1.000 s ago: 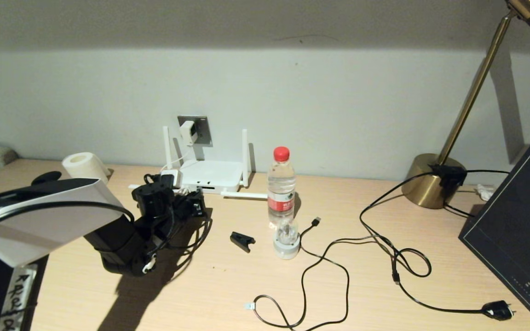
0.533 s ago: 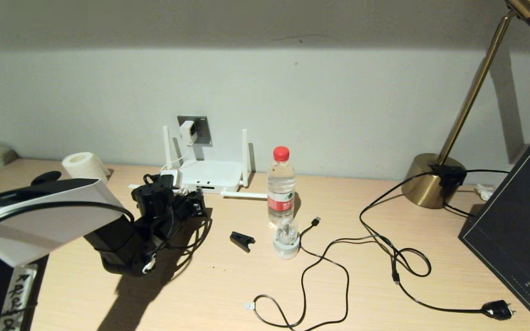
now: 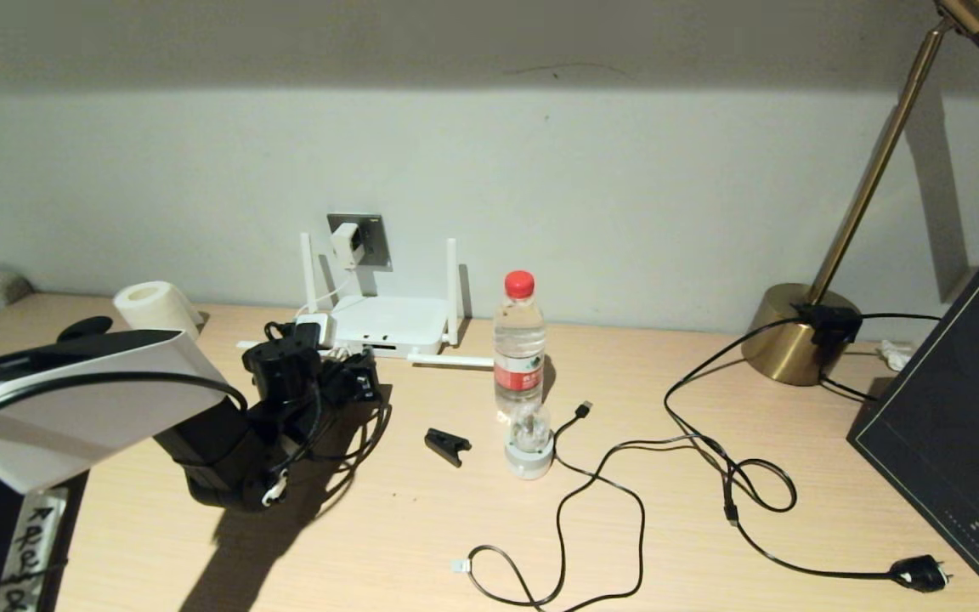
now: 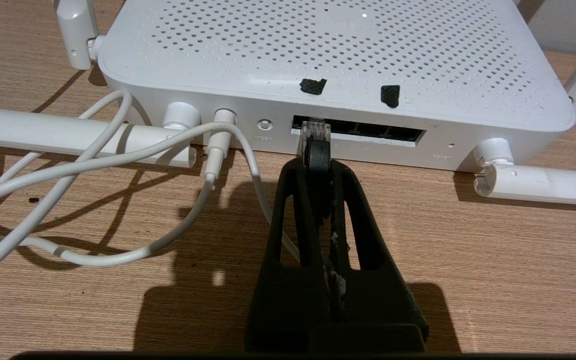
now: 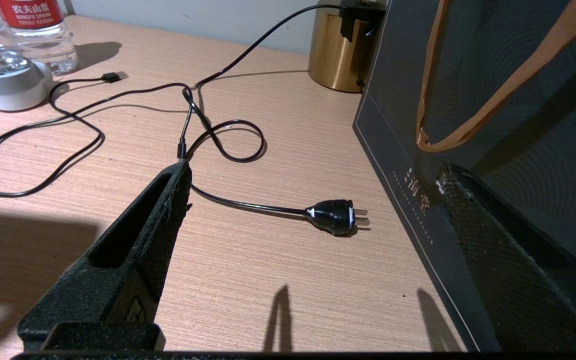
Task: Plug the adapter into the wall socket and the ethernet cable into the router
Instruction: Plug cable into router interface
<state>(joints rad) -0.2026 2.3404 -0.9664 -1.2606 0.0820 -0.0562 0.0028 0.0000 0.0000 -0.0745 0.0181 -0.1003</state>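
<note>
The white router (image 3: 389,323) lies against the wall with its port slot (image 4: 358,132) facing me. My left gripper (image 4: 316,161) is shut on the black boot of the ethernet cable (image 4: 316,150). The cable's clear plug tip (image 4: 315,131) sits at the leftmost end of the slot; how deep it is in I cannot tell. In the head view the left gripper (image 3: 352,374) sits just in front of the router. The white adapter (image 3: 345,243) is seated in the grey wall socket (image 3: 373,240), and its white cord (image 4: 93,165) runs to the router. My right gripper (image 5: 313,170) hangs open over the right of the desk, holding nothing.
A water bottle (image 3: 519,344), a small grey-based device (image 3: 529,444) and a black clip (image 3: 447,446) stand right of the router. Loose black cords cross the desk, one ending in a mains plug (image 5: 334,216). A brass lamp base (image 3: 795,336) and dark bag (image 3: 948,425) fill the right side.
</note>
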